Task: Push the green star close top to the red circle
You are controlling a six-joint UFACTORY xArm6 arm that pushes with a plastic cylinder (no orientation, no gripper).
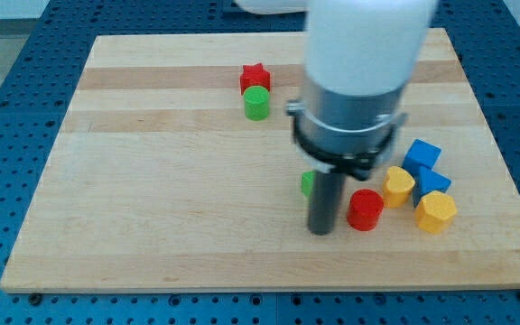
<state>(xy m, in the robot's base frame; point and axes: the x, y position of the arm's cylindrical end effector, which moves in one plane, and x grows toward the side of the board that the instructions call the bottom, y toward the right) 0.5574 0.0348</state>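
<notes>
The green star (307, 183) is mostly hidden behind my rod; only a small green edge shows at the rod's left side. The red circle (365, 209) lies on the board just right of the rod. My tip (320, 231) rests on the board at the view's lower middle, just below the green star and left of the red circle. The arm's white and grey body covers the area above the rod.
A red star (255, 78) and a green circle (256, 103) sit together near the view's top. Right of the red circle lie a yellow block (399, 186), a yellow hexagon (435, 212) and two blue blocks (421, 155) (434, 181). The wooden board's (152, 181) edges border a blue pegboard.
</notes>
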